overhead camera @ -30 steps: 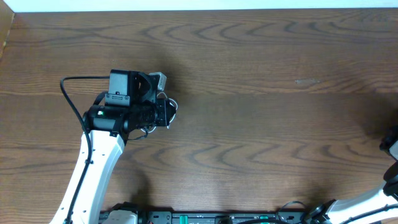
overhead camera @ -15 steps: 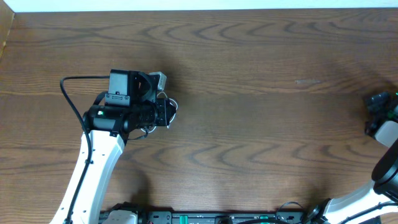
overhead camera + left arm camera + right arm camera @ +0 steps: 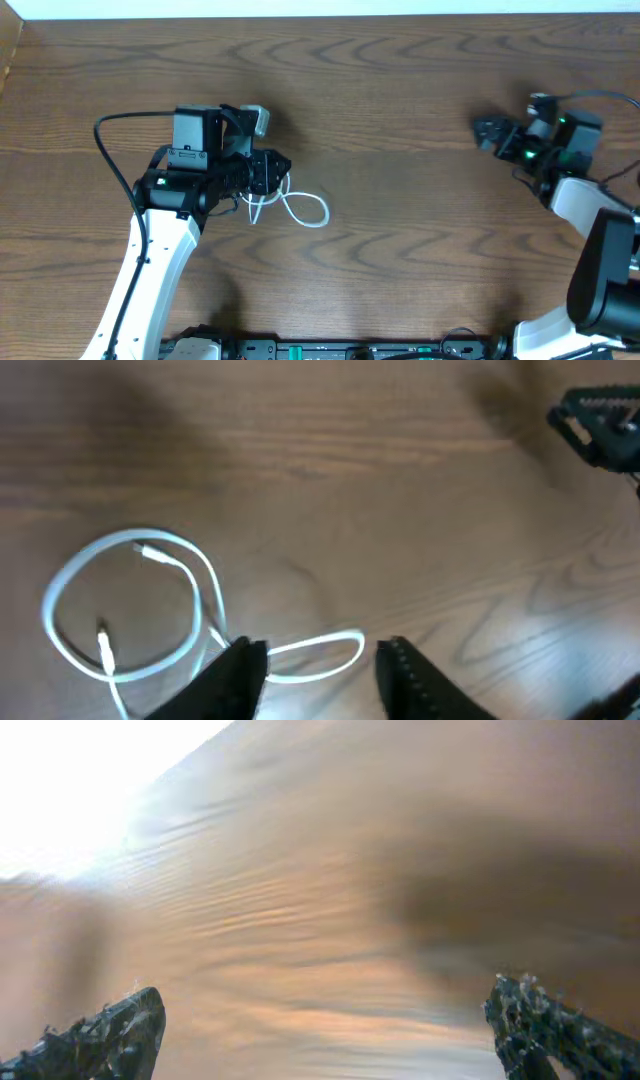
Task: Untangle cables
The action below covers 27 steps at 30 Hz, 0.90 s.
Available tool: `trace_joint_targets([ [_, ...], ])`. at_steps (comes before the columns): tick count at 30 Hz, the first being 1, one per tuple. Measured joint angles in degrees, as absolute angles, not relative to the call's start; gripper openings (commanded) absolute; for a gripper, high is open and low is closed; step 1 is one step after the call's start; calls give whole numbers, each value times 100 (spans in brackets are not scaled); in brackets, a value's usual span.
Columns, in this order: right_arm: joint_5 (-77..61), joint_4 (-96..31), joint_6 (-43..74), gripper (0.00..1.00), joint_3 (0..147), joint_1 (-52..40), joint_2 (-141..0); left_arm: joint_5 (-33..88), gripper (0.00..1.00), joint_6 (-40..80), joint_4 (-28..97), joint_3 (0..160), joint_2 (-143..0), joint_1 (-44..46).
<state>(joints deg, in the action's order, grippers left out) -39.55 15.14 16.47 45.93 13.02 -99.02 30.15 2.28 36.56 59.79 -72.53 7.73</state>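
Observation:
A thin white cable lies in loose loops on the wooden table, just right of and below my left gripper. In the left wrist view the white cable forms a big ring at the left with two small plug ends inside it. A smaller loop reaches into the gap of my left gripper, whose jaws stand apart and do not pinch it. My right gripper hovers wide open at the far right, well away from the cable. The right wrist view shows only blurred table between the tips of my right gripper.
The wooden table stretches between the two arms. A thick black arm wire arcs to the left of the left arm. The right gripper shows at the top right of the left wrist view.
My left gripper has opened and the white cable has spilled out in loops to its right. My right arm has swung in from the right edge toward the upper right of the table.

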Motion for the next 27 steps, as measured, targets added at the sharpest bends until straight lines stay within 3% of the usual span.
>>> trace_joint_targets([
  [8,-5907,1074,1236,99,4591,274,-9631,3531,49,-657,3063,5979,-7253,773],
  [12,-6191,169,1155,99,4584,-154,-9629,3358,50,-296,2250,5981,-7253,576],
  [16,-6263,-272,1118,99,4558,-668,-9629,3203,55,458,1763,5994,-7253,80],
  [27,-5164,-143,891,99,4556,-2980,-9629,5470,54,1070,1702,5994,-6862,-333],
])
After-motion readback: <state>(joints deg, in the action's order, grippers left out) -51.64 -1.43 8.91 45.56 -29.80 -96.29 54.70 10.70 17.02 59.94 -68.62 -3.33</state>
